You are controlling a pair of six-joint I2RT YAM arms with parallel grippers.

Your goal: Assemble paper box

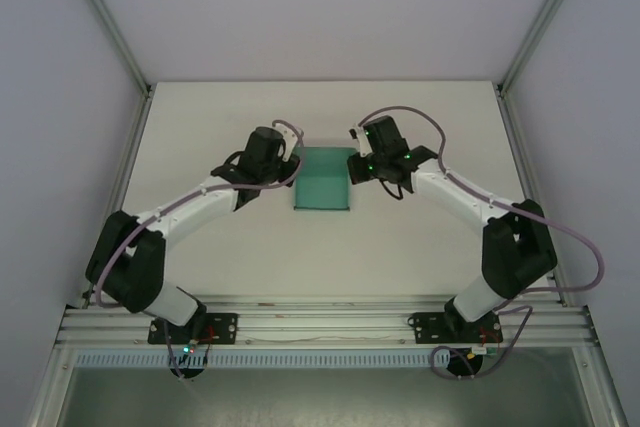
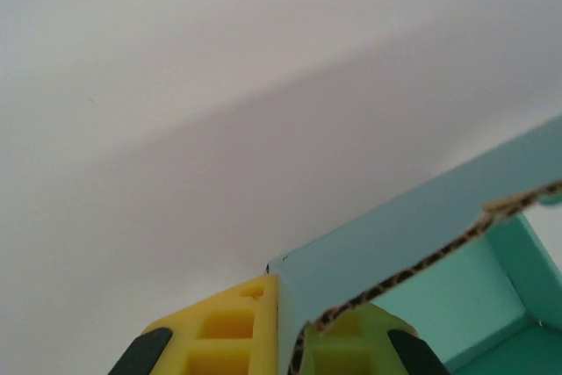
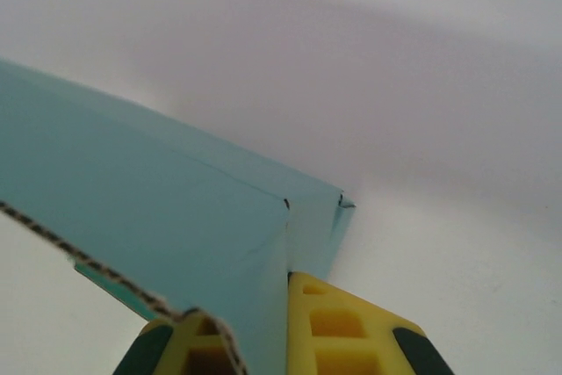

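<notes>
The left fingers are closed on a wall of the box. One yellow finger is outside the wall. The other is inside, half hidden behind the card's raw, speckled edge. Their bases are cut off at the lower edge of the view. Beyond them and to the right the wall runs on, and part of the box's inside shows. The right fingers grip a wall beside a folded corner, the inner finger mostly masked by card. From above, the box is held above the white surface between both pairs of fingers. There the left wrist and right wrist cover the fingers, so the grips are hard to make out.
</notes>
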